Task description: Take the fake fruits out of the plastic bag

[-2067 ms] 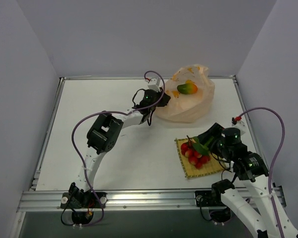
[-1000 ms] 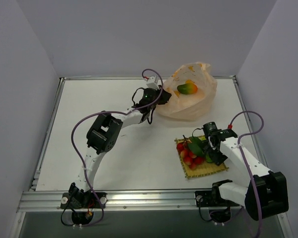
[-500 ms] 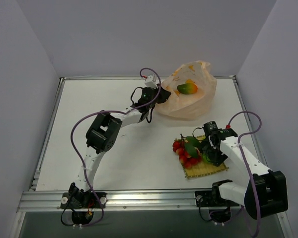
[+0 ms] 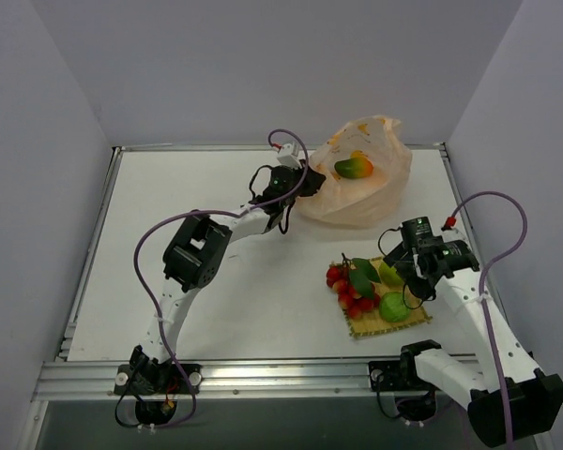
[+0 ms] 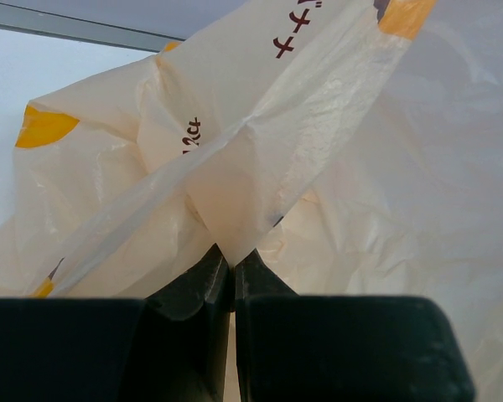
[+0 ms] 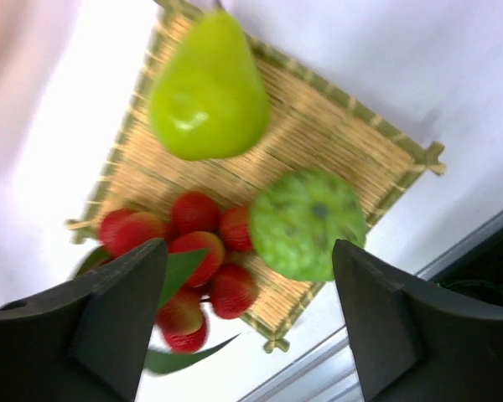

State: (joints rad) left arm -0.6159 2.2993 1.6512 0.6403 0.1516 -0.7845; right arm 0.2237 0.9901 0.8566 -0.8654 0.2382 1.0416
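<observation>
Step in hand: three fruits are out, one to go. The berry bunch [image 6: 193, 251], the pear-shaped green fruit [image 6: 208, 96] and the bumpy round green fruit [image 6: 308, 224] lie on the woven mat [image 6: 360, 142] at the right front of the table [image 4: 216, 281]. The bunch hangs partly over the mat's edge. The mango [image 4: 354, 168] is in the plastic bag [image 4: 366, 202], which sits at the far side of the table, apart from the mat.

Left gripper [image 5: 232, 261]: jaws together, clamped on a fold of the bag's rim at its left side (the wrist view shows the pinch plainly). Right gripper [image 6: 247, 260]: fingers wide apart with nothing between them, hanging above the mat and touching no fruit.

Next move, as I judge it: the right arm crosses from the mat to the bag, goes in through the mouth and closes on the mango, while the left pinch holds the rim up. The risk is catching film along with the fruit and dragging the whole bag.

Bag: thin, translucent, pale peach, crumpled, with yellow-orange patches and dark printed characters. It is slumped in a mound much bigger than the mango. Mango: glossy, green running to orange, smooth, so it probably slips in a shallow grip.
</observation>
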